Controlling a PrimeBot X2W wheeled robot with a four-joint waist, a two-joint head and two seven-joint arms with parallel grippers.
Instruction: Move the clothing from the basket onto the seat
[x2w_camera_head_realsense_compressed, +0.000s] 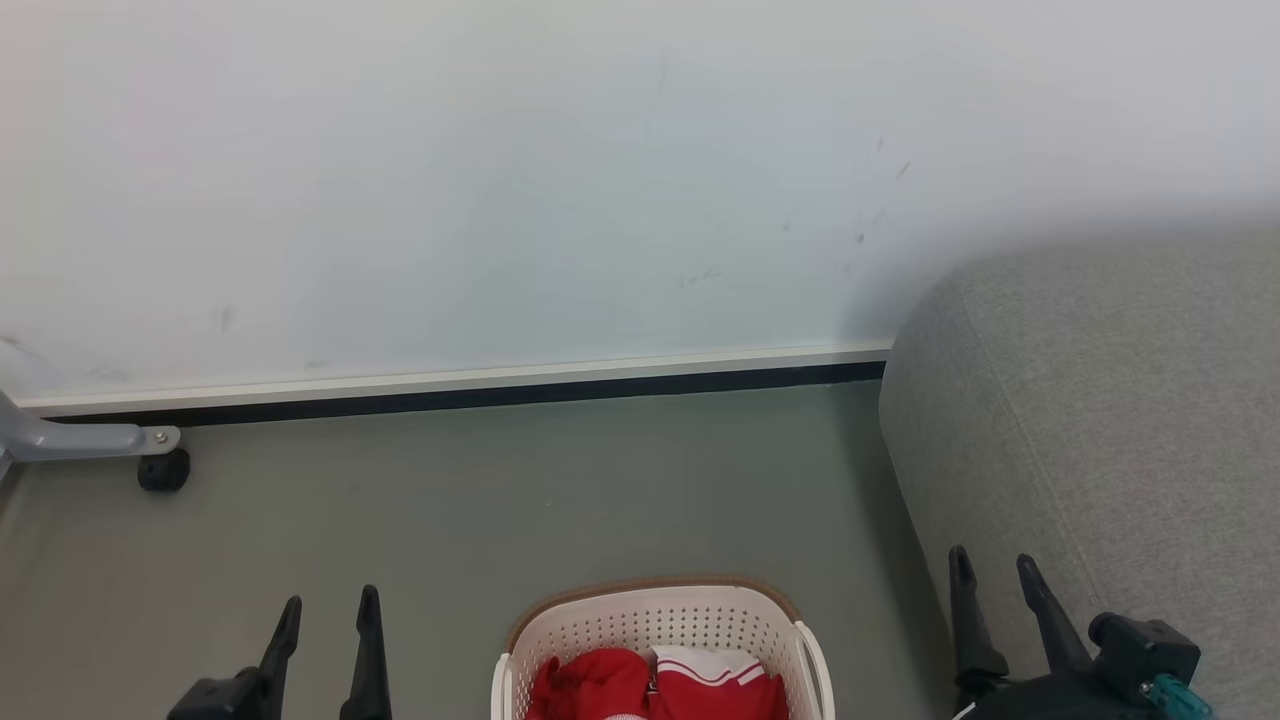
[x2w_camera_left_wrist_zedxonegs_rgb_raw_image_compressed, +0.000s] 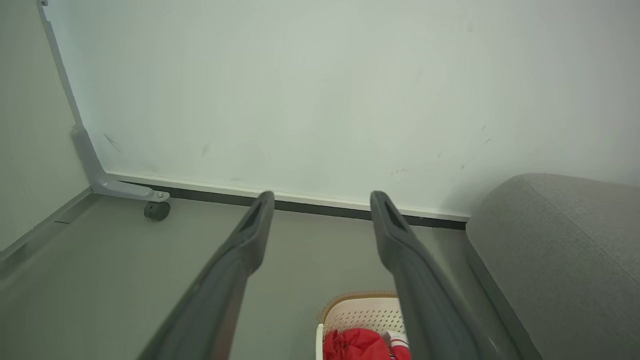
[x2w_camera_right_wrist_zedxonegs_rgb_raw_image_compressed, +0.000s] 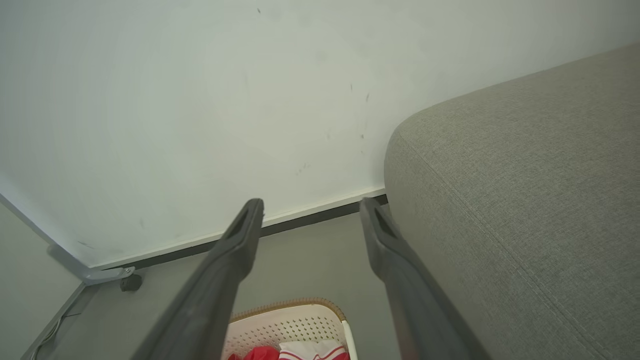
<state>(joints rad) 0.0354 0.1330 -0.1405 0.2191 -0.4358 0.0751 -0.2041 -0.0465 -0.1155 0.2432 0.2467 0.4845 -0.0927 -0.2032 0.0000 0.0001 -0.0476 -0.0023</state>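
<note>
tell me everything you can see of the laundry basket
The laundry basket is cream-white plastic with perforated walls, a brown rim band and a handle at each side. It stands upright on the grey floor, left of the seat and apart from it, cut off by the head view's bottom edge. Red and white clothing lies bunched inside.

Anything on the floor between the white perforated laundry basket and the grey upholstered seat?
Nothing: the head view shows a bare strip of grey floor between the cream-white perforated plastic basket and the large grey fabric seat.
</note>
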